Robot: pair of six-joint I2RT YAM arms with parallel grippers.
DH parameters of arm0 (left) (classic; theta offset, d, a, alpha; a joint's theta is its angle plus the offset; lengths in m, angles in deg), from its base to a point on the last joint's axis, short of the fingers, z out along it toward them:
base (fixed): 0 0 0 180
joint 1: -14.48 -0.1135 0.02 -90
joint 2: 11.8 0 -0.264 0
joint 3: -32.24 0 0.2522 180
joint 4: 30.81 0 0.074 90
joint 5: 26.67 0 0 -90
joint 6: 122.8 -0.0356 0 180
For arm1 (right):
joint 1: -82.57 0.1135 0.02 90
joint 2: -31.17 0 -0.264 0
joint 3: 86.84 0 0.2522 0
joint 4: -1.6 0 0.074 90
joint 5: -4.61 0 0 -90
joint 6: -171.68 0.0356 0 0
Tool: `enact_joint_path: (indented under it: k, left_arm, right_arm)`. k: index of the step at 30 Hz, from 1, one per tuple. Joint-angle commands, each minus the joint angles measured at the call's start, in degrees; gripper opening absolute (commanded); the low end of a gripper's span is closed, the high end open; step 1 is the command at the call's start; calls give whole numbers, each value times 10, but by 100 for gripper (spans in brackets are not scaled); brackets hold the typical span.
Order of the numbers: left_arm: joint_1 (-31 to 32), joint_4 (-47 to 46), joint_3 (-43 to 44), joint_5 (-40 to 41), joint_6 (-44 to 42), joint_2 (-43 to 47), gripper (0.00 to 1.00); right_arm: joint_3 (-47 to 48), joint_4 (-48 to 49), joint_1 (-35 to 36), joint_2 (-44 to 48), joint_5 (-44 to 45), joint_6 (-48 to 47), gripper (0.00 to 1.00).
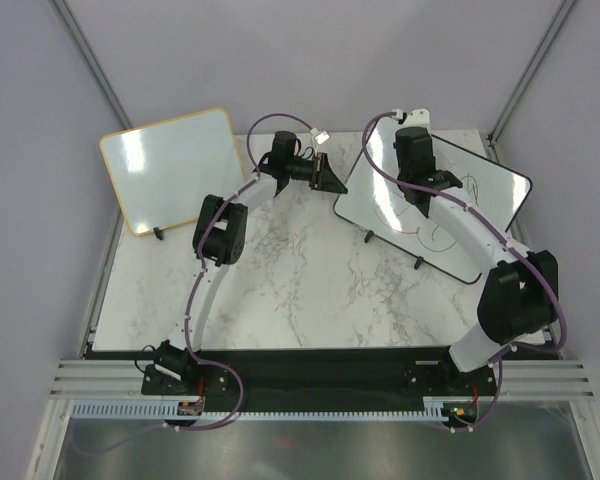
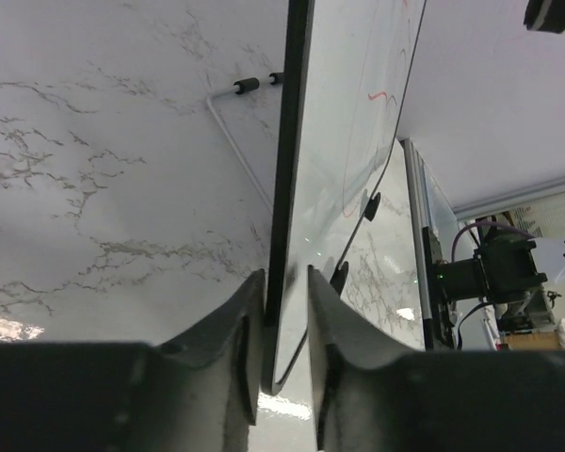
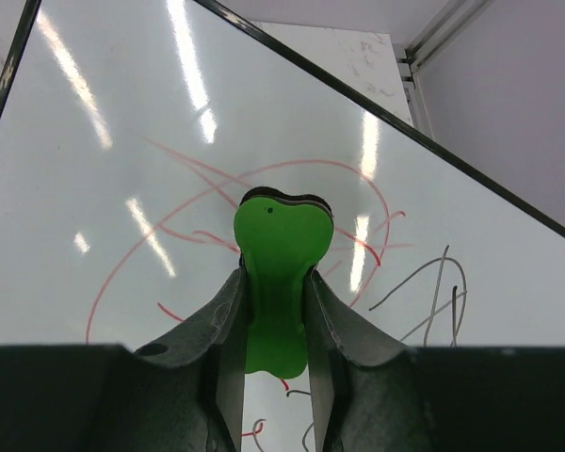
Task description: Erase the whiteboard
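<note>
The whiteboard, glossy white in a thin black frame, stands tilted at the back right of the table. Red and grey scribbles cover its face. My right gripper is shut on a green eraser, whose pad rests on the red scribbles. In the top view that gripper hangs over the middle of the board. My left gripper straddles the board's lower left edge. Its left finger lies against the black frame, and a thin pale strip shows beside the right finger.
A second board with a light wooden frame leans at the back left. The black-framed board's wire stand and small black feet rest on the marble table. Grey walls close in the back and sides.
</note>
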Motion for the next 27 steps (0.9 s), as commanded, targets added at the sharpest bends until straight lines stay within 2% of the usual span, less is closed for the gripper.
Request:
enact_joint_path:
  k: [1,3,6,7,12,18,27]
  left_arm:
    - [4,-30,3,-28,0,-1,25]
    - [4,-34,3,-27,-1,-1,22]
    - [3,-20,3,-24,-24,0,10]
    - [2,-17,1,-19,-32,0,2]
    - [-7,-2,5,0,-42,-10,2]
    - [-16,67,41,51,-57,-19,2]
    - [-14,81,44,56,-65,-19,2]
  right_arm:
    - [49,25,-4,-40,28,-38,0]
    - [49,55,-9,-53,14,-43,0]
    - [44,89,-15,-62,-1,-54,0]
    - [45,91,-15,-71,2,-58,0]
    - [43,103,-16,-86,6,-82,0]
    - [20,138,-25,-90,0,-109,0]
    - [3,137,-5,-147,-96,-108,0]
